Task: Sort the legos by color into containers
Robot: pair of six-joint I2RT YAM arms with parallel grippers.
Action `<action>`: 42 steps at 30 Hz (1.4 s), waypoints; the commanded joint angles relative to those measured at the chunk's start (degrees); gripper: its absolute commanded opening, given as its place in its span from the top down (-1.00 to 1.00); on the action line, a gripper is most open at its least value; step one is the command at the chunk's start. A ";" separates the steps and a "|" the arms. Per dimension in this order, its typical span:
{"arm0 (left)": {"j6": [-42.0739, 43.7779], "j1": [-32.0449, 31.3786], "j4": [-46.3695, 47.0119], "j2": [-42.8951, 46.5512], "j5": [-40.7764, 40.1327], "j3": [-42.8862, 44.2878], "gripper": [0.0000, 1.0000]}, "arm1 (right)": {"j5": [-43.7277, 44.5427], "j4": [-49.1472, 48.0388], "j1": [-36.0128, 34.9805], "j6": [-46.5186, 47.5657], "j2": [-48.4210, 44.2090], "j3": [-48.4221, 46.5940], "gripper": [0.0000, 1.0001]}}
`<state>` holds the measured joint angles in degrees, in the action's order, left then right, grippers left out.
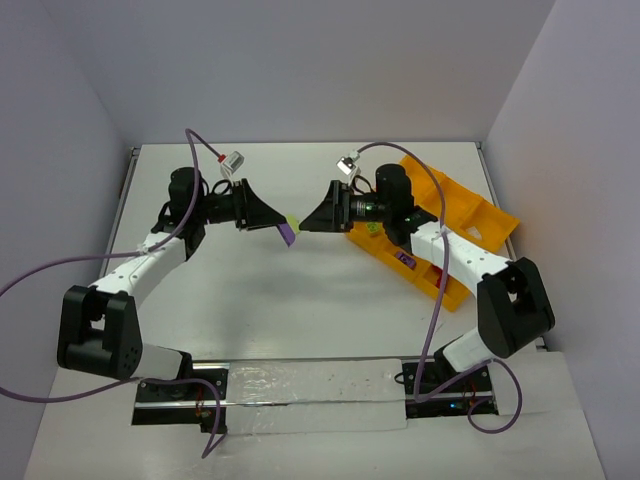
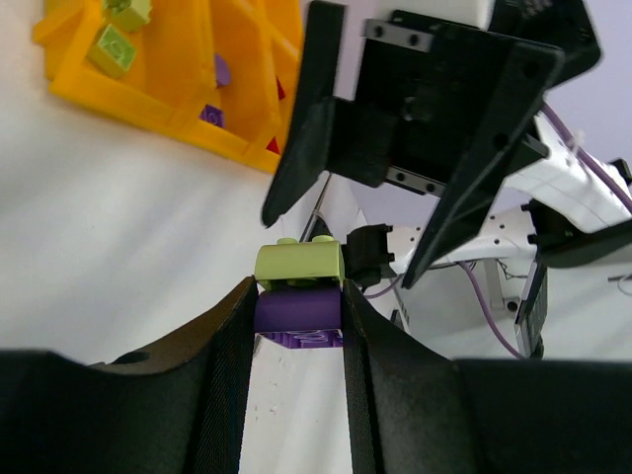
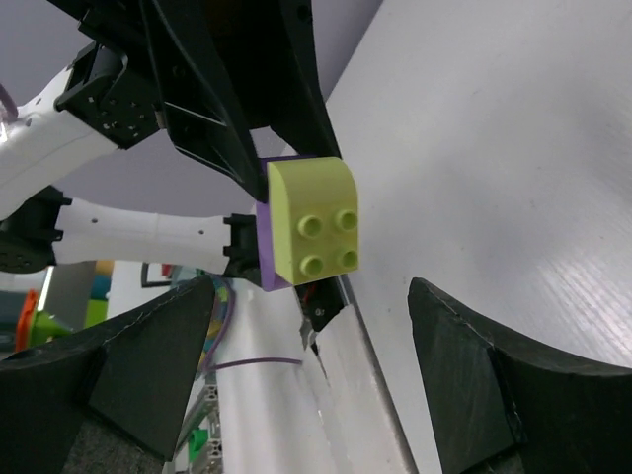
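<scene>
My left gripper (image 1: 281,229) is shut on a clump of two legos held above the table's middle: a purple brick (image 2: 298,309) pinched between the fingers, with a pale yellow-green brick (image 2: 300,263) stuck on its far side. The clump also shows in the top view (image 1: 289,231) and the right wrist view (image 3: 311,221). My right gripper (image 1: 303,223) is open, its fingers spread wide just in front of the clump, facing the left gripper. The orange-yellow tray (image 1: 470,215) lies at the right, with yellow-green (image 2: 115,47), purple (image 2: 210,115) and red (image 2: 274,145) bricks in its compartments.
The right arm (image 1: 450,250) stretches over the tray. Purple cables loop beside both arms. The table's left edge and side walls enclose the work area.
</scene>
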<state>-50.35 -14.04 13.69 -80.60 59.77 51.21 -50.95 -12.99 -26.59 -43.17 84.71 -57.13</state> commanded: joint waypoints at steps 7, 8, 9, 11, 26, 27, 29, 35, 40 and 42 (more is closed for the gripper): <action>0.43 0.07 5.47 3.43 5.53 2.76 1.00 | -7.14 -23.16 -0.04 -15.45 4.33 2.98 -0.52; 0.43 0.07 5.47 3.43 5.62 2.76 0.99 | -7.14 -24.88 -0.13 -15.99 4.60 2.81 -0.42; 0.43 0.07 5.47 3.59 5.70 2.76 1.00 | -7.14 -25.13 -0.29 -16.63 5.08 2.65 -0.38; 0.48 -0.02 5.47 3.69 5.67 2.62 0.99 | -7.19 -25.34 -0.85 -17.05 5.94 1.87 -0.29; 0.60 -0.20 4.97 4.86 5.29 1.70 0.99 | -5.75 -36.60 -4.70 -24.71 9.96 3.13 0.50; 0.72 -0.20 4.82 4.95 5.26 1.70 0.99 | -5.09 -36.75 -4.67 -24.73 9.69 3.64 0.74; 1.04 -0.20 4.58 5.10 5.44 1.62 1.00 | -3.72 -36.75 -4.51 -24.68 8.90 4.74 1.00; 4.27 -0.17 0.48 5.89 4.95 1.80 1.00 | -0.24 -36.81 -1.30 -24.70 6.49 9.30 1.00; 5.22 0.16 -0.31 5.28 4.49 0.01 1.00 | 3.05 -36.82 2.41 -25.63 4.29 13.92 1.00; 4.32 0.16 0.62 5.43 4.19 -0.78 1.00 | 4.64 -36.05 3.58 -25.21 3.29 15.42 1.00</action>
<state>-47.27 -14.29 12.25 -77.51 62.94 50.91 -51.27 -49.38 -26.29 -68.46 90.79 -44.01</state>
